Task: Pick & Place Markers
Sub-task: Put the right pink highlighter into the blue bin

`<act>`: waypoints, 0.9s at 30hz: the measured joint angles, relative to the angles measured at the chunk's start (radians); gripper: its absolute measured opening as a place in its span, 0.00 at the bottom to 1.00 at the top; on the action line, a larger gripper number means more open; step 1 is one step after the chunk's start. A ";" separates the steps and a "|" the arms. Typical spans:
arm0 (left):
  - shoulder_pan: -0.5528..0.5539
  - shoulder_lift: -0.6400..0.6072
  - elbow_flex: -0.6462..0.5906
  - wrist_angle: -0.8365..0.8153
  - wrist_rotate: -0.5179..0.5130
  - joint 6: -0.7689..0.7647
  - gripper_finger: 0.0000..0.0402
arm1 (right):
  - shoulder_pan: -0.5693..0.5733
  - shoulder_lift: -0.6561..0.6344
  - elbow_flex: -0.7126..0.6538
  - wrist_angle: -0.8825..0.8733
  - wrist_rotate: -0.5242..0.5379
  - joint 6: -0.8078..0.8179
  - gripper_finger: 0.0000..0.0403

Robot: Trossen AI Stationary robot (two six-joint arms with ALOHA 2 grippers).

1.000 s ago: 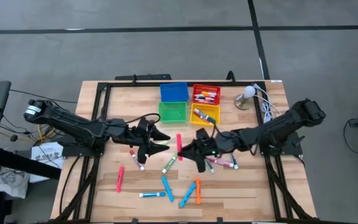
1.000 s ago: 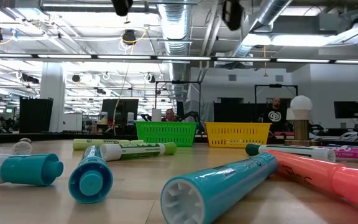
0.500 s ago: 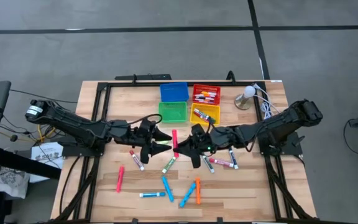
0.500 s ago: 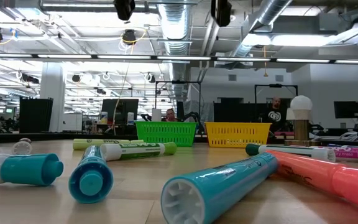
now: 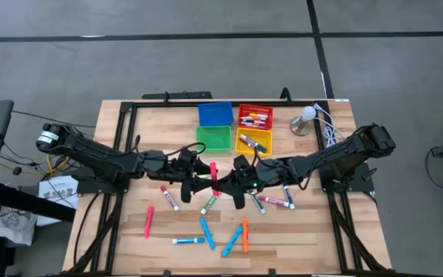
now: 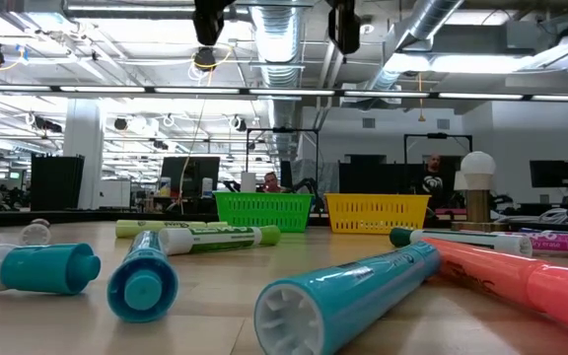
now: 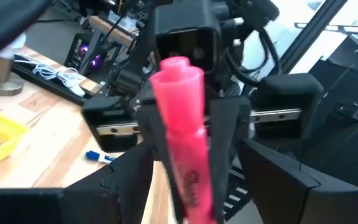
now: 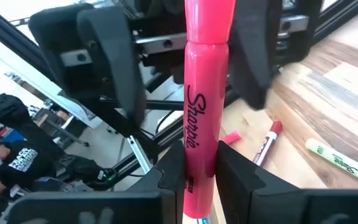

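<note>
Mid-frame, your right gripper (image 5: 220, 183) pinched the marker (image 5: 214, 172); left gripper (image 5: 203, 175) spread around it. Light, stiff, slick: grip mid-barrel.

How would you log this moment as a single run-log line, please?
phase: handover | right gripper: shut on pink marker | left gripper: open around pink marker | height: above table

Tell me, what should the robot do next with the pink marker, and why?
Probably close the left gripper on the pink marker. The right gripper holds it up between the arms, and the left one's open fingers already sit on either side of its far end, ready for a handover.
</note>
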 joint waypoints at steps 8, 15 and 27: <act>0.021 0.000 0.000 0.001 -0.008 0.000 0.49 | 0.000 -0.001 0.000 0.000 -0.006 0.000 0.14; 0.024 0.000 0.000 0.002 -0.001 0.005 0.28 | -0.005 -0.001 0.000 -0.001 -0.005 -0.001 0.14; 0.024 -0.001 0.000 0.001 0.016 0.006 0.17 | -0.005 -0.001 -0.001 -0.004 -0.007 -0.028 0.17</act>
